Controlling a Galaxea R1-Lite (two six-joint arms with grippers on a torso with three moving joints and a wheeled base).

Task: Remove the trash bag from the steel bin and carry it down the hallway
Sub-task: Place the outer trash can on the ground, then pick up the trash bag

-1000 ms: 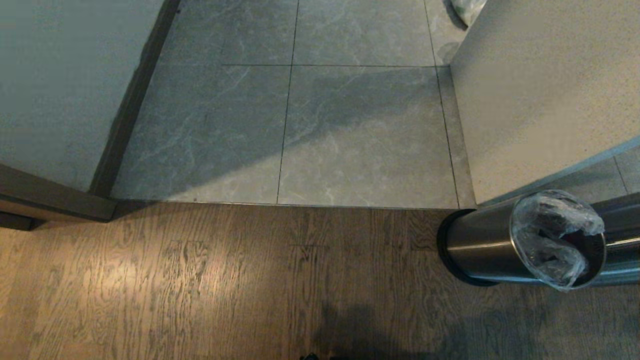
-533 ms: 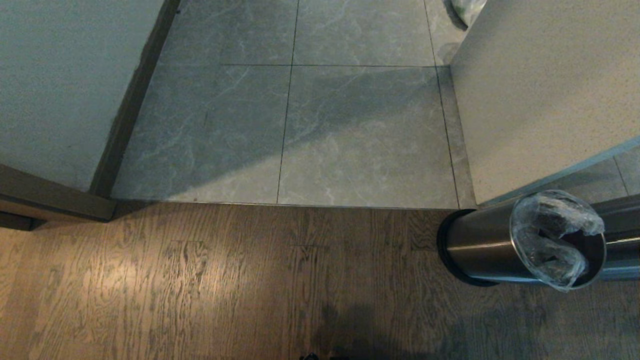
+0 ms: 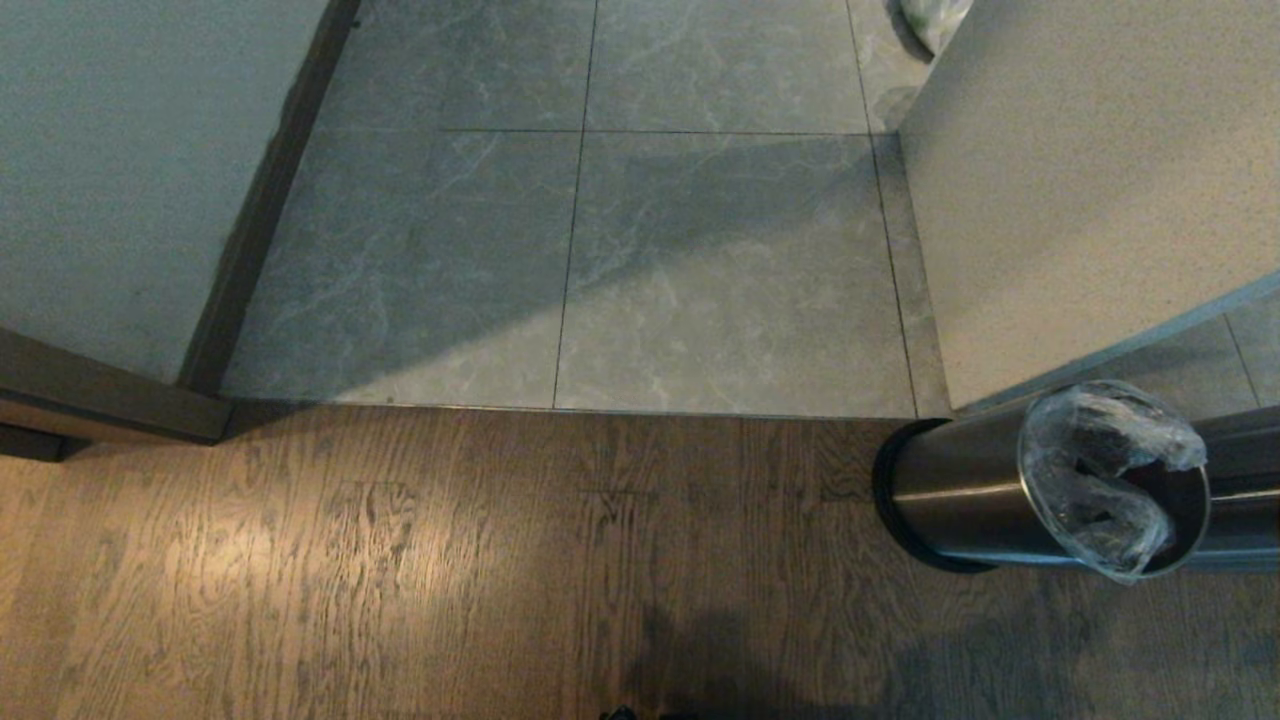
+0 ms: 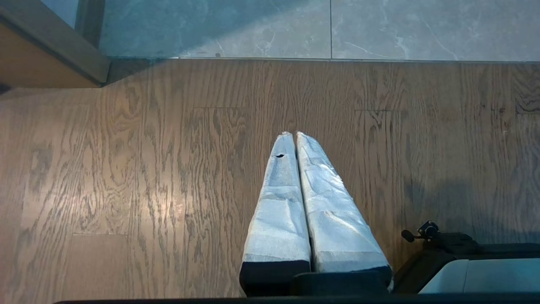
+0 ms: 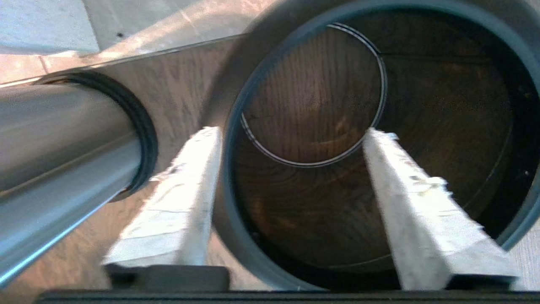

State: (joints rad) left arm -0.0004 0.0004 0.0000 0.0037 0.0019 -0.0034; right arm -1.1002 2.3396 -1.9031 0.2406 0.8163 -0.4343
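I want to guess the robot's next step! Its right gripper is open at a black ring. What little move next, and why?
Probably lift the right gripper away from the black ring and swing it toward the steel bin. Its fingers are open astride the ring's wall, holding nothing, and the trash bag sits in the bin's mouth. The left gripper hangs shut over wood floor.

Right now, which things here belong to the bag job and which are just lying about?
Job: trash bag, steel bin, hallway tiles, black ring, open right gripper straddling it.
Lying about: pale bag at far corner, wood floor, parked left gripper.
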